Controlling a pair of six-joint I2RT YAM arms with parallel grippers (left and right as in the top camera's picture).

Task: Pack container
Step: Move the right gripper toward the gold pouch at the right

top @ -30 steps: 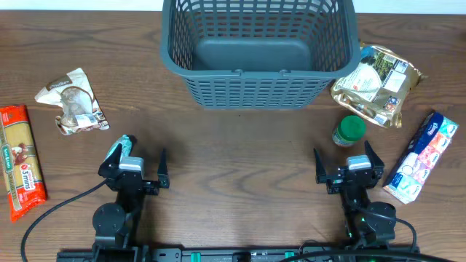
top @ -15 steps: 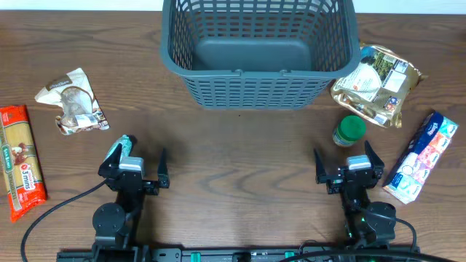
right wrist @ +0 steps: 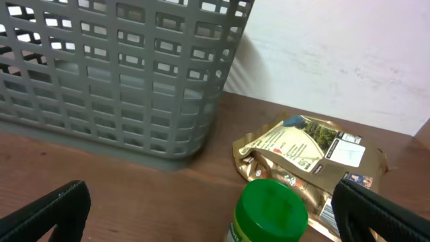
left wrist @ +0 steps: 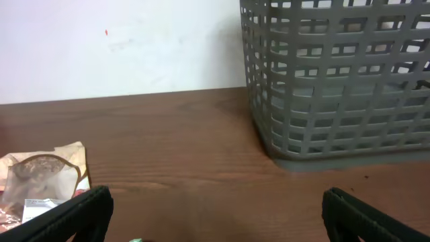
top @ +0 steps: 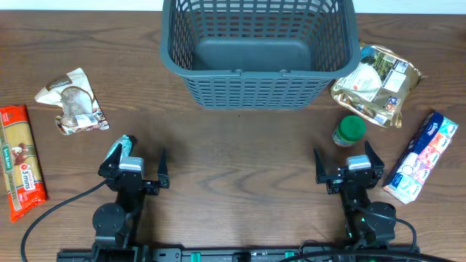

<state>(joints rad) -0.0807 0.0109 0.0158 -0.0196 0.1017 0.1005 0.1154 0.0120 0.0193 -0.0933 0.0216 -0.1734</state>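
Observation:
The dark grey lattice container (top: pixel 258 91) stands empty at the back centre of the table; it also shows in the left wrist view (left wrist: pixel 336 81) and the right wrist view (right wrist: pixel 114 74). My left gripper (top: pixel 131 169) is open and empty near the front left. My right gripper (top: pixel 349 169) is open and empty near the front right. A green-lidded jar (top: pixel 349 132) stands just beyond the right gripper, between its fingers in the right wrist view (right wrist: pixel 271 212). A gold snack bag (top: pixel 376 85) lies behind the jar.
A crumpled beige packet (top: pixel 73 102) lies at the left, also in the left wrist view (left wrist: pixel 40 178). A red pasta pack (top: pixel 20 161) lies at the far left edge. A blue-and-white tissue pack (top: pixel 422 156) lies at the far right.

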